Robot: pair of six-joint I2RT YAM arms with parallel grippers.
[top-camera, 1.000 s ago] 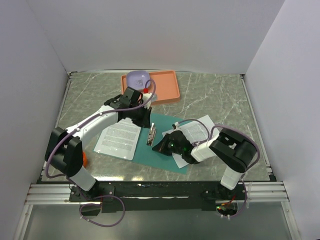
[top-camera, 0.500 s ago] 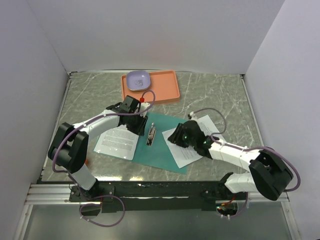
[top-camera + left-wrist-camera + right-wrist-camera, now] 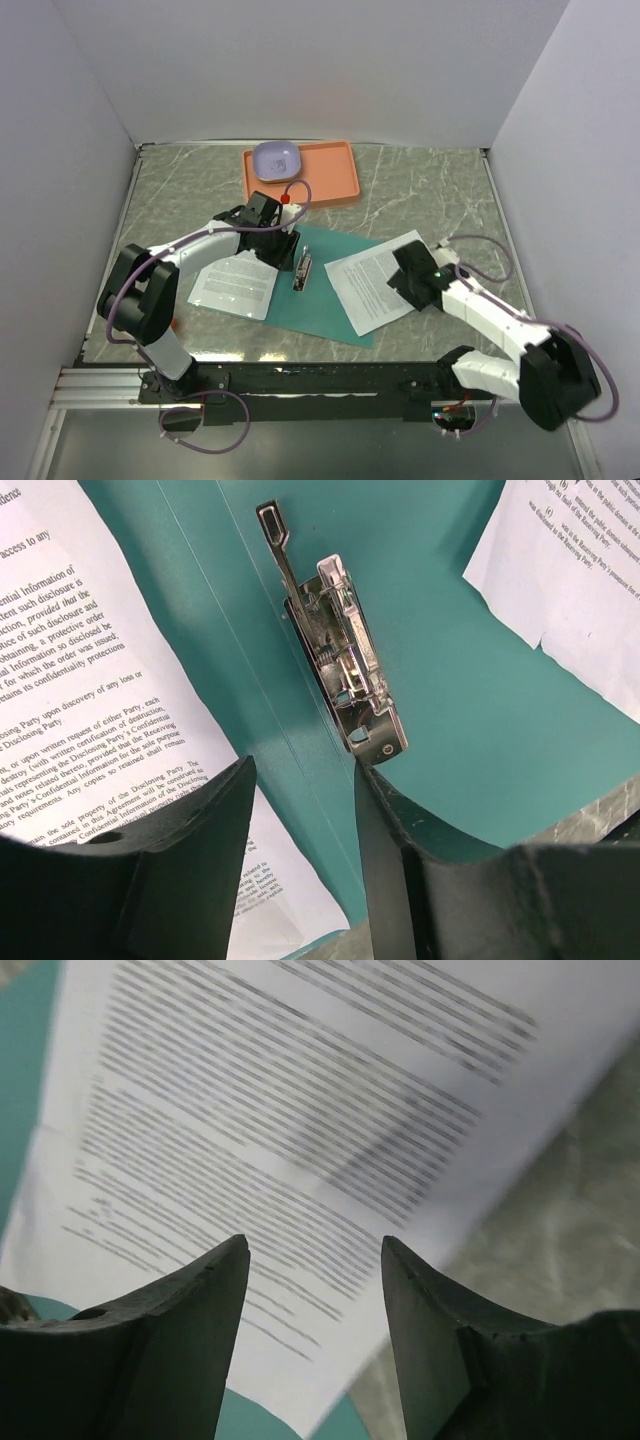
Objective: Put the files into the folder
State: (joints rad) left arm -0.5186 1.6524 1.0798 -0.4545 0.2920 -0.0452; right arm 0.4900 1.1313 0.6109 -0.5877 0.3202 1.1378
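Grey marbled worktop [image 3: 430,190] bore the open teal card folder [image 3: 325,290]; two white printed paper sheets [image 3: 237,282] merely overlapped its sides, apparently unfiled. Left gripper [image 3: 305,770] and right gripper [image 3: 315,1245] hung parted, empty.

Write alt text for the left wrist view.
An open teal folder fills the frame, its metal clip near the centre. A printed sheet overlaps the folder at left, and a second sheet overlaps it at upper right. The left gripper stands open at the bottom edge, holding nothing.
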